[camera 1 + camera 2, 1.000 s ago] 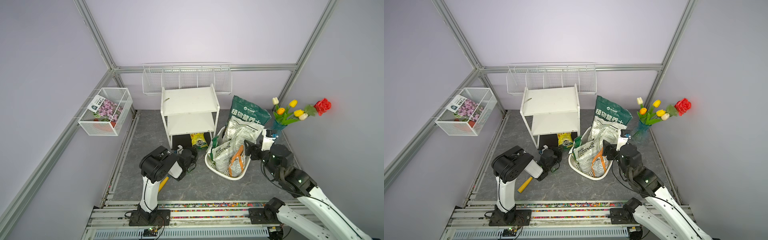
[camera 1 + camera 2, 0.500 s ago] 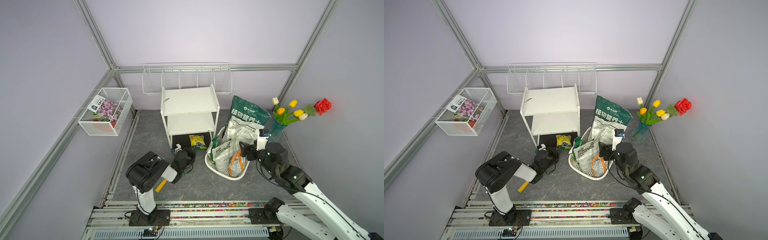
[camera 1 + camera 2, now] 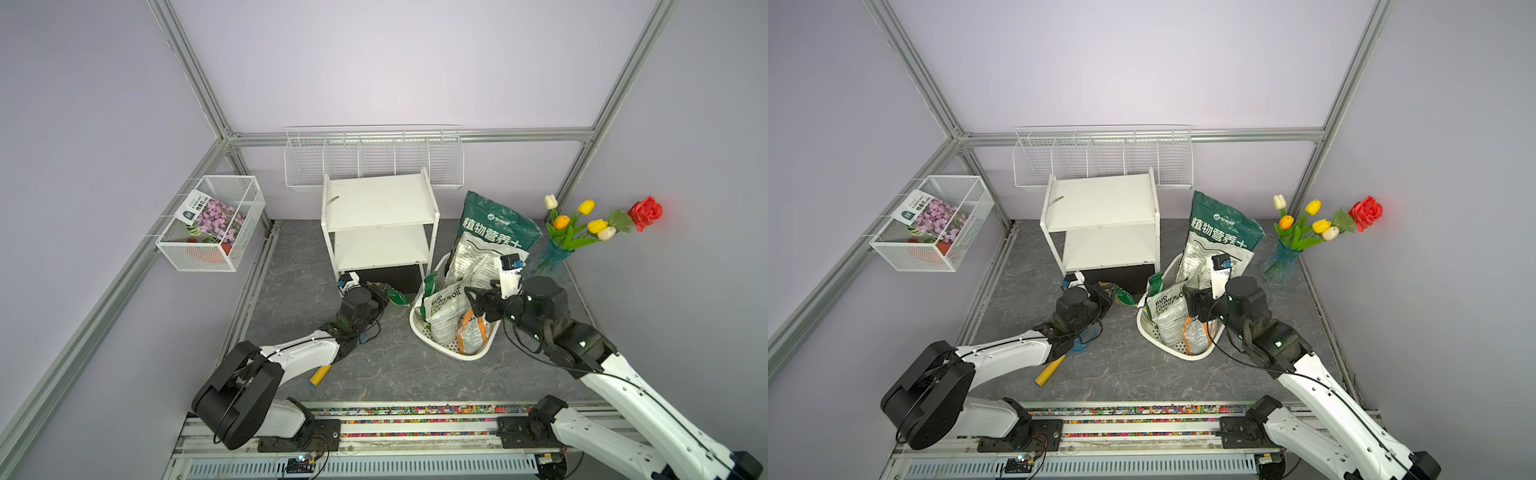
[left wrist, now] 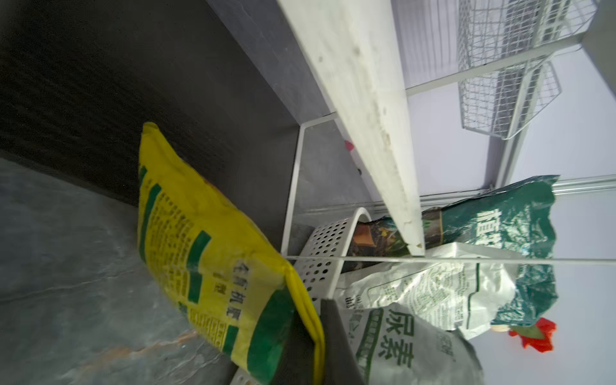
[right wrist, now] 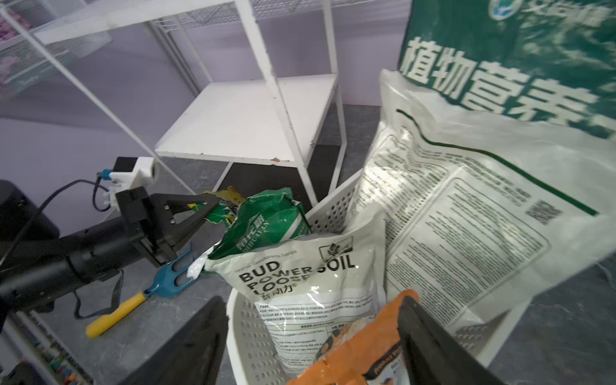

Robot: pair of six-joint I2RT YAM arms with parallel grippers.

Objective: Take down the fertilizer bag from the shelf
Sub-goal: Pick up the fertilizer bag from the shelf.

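Got fertilizer bag (image 4: pixel 206 253) pinched in left fingers (image 5: pixel 168 213), clamped right down on yellow end seam, nothing else caught; seen from right wrist as crumpled yellow-green film between the tips. Held up over desk (image 3: pixel 374 374) towards middle of far edge, just in front of shelf (image 3: pixel 378 203) bottom opening and just beside white perforated basket (image 5: pixel 250 333); only a green sliver showing past the wrist in both top views. Can't tell whether far end is touching dark bottom board or clear of it; looks tilted, far end down, near end lifted at the pinch.

Right fingers (image 5: pixel 193 340) spread wide over basket, gripping nothing; orange pouch (image 5: pixel 360 336) just below, close by one finger, prob. not held.

Handling, as a guess: small, light, soft pouch w/ loose fill; expect sag and swing below the pinch; glossy film, so prob. slippery; seam the stiffest bit and best hold, deeper bite better than a corner nip.

Pull toward near edge of desk; mind shelf post, basket rim and blue hand fork (image 5: pixel 173 280) lying under left arm; set down flat before letting go.
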